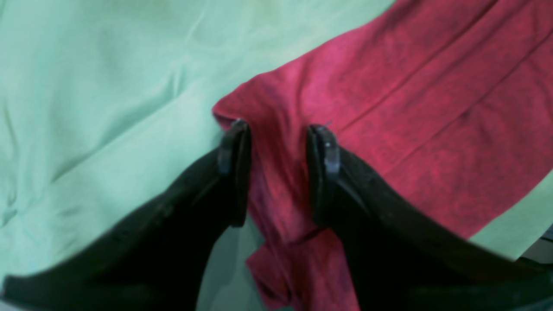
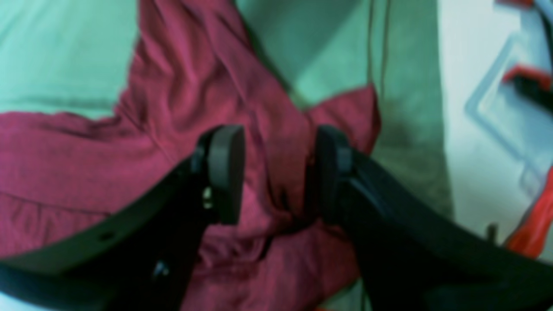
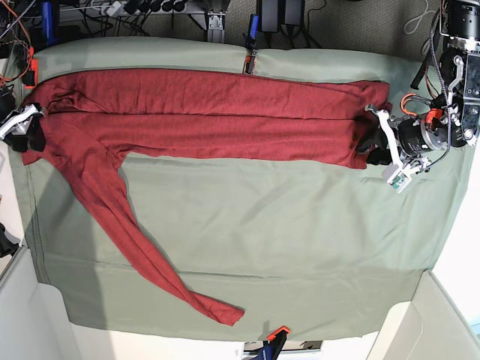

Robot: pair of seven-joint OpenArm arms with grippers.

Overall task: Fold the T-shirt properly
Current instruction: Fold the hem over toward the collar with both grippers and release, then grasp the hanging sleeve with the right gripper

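The T-shirt (image 3: pixel 225 112) is dark brick red and lies as a long folded band across the far half of the sage-green sheet (image 3: pixel 285 225). One long sleeve (image 3: pixel 142 247) trails down toward the near edge. At the band's right end my left gripper (image 3: pixel 373 141) stands over the shirt's corner. In the left wrist view its black jaws (image 1: pixel 278 127) are apart, with loose red fabric (image 1: pixel 410 99) running between them. My right gripper (image 3: pixel 31 129) is at the band's left end. Its jaws (image 2: pixel 276 134) also stand apart, straddling a bunched ridge of the shirt (image 2: pixel 65 155).
The green sheet covers the table, and its edges hang at the left and right. Clamps hold the sheet at the far edge (image 3: pixel 250 60) and the near edge (image 3: pixel 274 335). White bin walls (image 3: pixel 420 322) stand at the near corners. Cables and gear line the back.
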